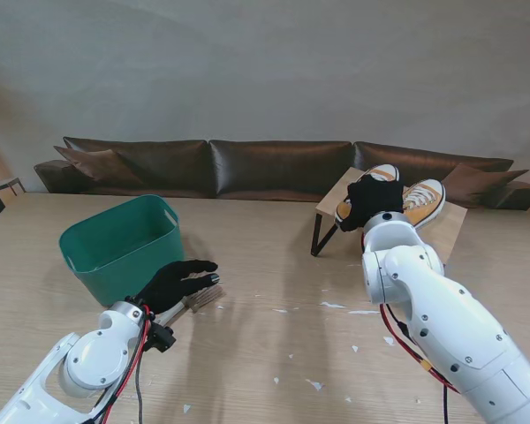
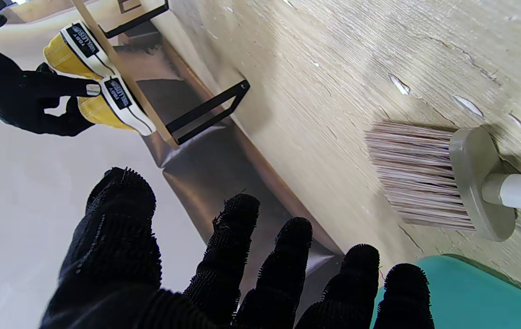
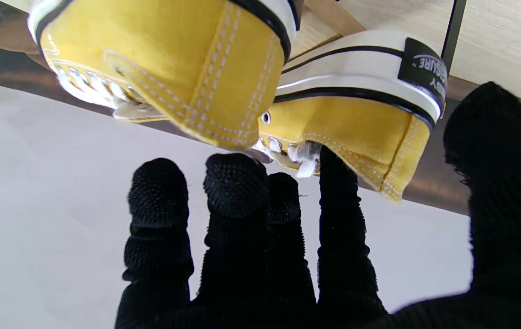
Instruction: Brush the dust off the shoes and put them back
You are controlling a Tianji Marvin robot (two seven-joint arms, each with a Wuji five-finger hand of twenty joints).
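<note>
Two yellow shoes (image 1: 405,196), one brush (image 1: 197,302); left robot hand (image 1: 174,283) spread, right robot hand (image 1: 368,201) grip unclear.

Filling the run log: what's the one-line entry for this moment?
left hand: open over brush | right hand: reaching into left shoe, grip unclear | shoes on rack

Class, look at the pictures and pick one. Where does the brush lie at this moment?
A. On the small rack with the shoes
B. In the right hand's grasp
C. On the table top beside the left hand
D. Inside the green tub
C: the brush lies flat on the table by the open left hand, outside the green tub.
</note>
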